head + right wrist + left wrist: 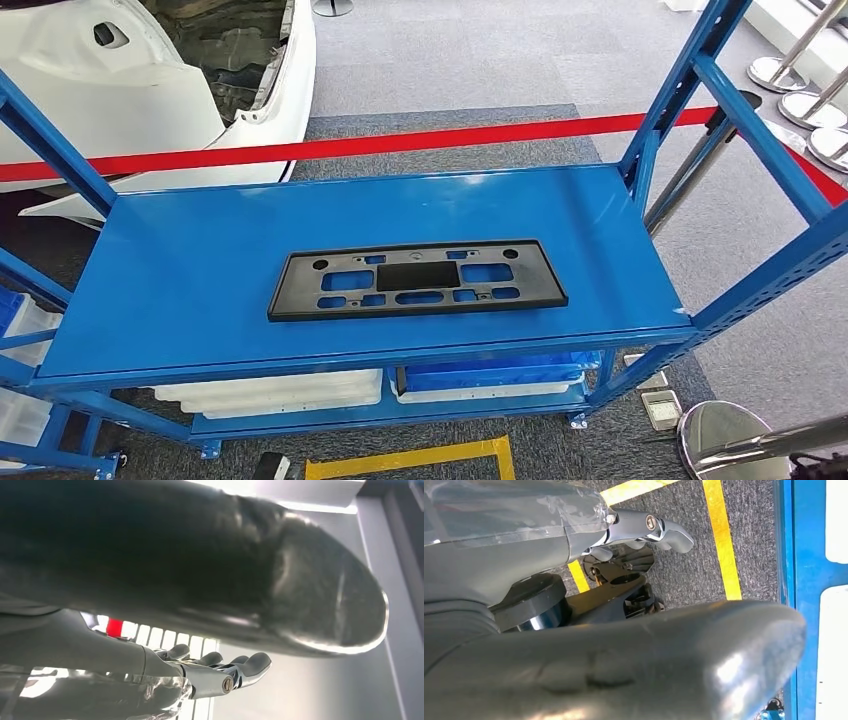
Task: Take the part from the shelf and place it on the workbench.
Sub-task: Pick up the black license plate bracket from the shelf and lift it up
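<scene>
Part flat on shelf | left robot hand empty over carpet

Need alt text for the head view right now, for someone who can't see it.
A flat black part with cut-outs lies centred on the top of a blue shelf. White and blue bins sit below; a red barrier tape crosses behind, near a white car body.

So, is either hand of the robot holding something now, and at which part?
Nothing is held. The left hand and right hand have nothing in their fingers. The flat black plastic plate with cutouts lies untouched on the blue metal shelf.
</scene>
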